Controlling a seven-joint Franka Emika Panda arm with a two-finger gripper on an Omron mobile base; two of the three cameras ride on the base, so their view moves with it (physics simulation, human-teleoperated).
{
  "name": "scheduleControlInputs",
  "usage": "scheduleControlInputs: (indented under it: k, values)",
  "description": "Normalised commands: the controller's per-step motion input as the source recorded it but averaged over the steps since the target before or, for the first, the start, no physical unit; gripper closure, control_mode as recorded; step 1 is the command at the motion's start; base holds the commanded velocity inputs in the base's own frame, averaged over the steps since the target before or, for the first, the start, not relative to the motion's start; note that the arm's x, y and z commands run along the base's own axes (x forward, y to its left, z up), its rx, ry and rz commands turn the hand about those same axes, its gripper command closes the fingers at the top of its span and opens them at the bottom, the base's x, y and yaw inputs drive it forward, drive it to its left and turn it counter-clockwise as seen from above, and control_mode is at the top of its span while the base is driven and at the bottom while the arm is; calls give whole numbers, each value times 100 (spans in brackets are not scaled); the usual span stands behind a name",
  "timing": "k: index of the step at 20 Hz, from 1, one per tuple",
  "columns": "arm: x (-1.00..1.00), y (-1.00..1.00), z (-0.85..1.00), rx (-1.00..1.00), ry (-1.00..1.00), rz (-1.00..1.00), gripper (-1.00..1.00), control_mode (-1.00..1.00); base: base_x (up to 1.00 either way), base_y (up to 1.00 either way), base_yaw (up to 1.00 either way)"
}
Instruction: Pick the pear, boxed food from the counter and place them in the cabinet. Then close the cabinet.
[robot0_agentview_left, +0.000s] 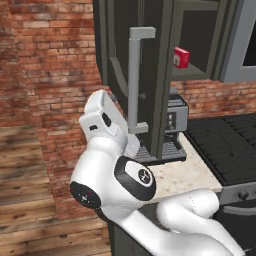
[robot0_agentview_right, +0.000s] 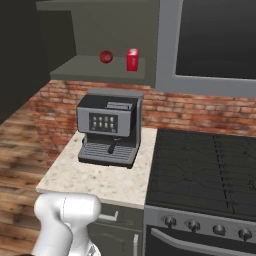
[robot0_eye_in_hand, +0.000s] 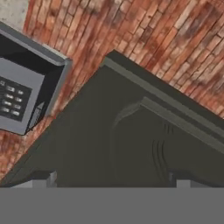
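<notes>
Small round dark red pear (robot0_agentview_right: 105, 57) & bright red box w/ white label (robot0_agentview_right: 132, 59) sit side by side on dark grey wall cabinet (robot0_agentview_right: 100, 70) shelf, upper centre of right base view, door w/ light grey bar handle (robot0_agentview_left: 134, 80) open, tool fingers spread, holding nothing.

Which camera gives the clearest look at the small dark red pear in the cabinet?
The right base view: the small, roundish dark red pear sits unobstructed on the shelf of the dark grey wall cabinet, left of the bright red rectangular box. In the left base view the open door stands where it would be.
</notes>
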Motion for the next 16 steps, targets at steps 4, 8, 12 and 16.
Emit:
scheduleControlInputs:
  k: [4,8,12,16]
  values:
    - [9,-100,26,0,13,-13,-100,-100,0,0,0]
    - [23,-100,26,0,7,-8,-100,-100,0,0,0]
    - [55,-100,28,0,0,0,-100,-100,0,0,0]
    - [78,-100,18,0,0,11,-100,-100,0,0,0]
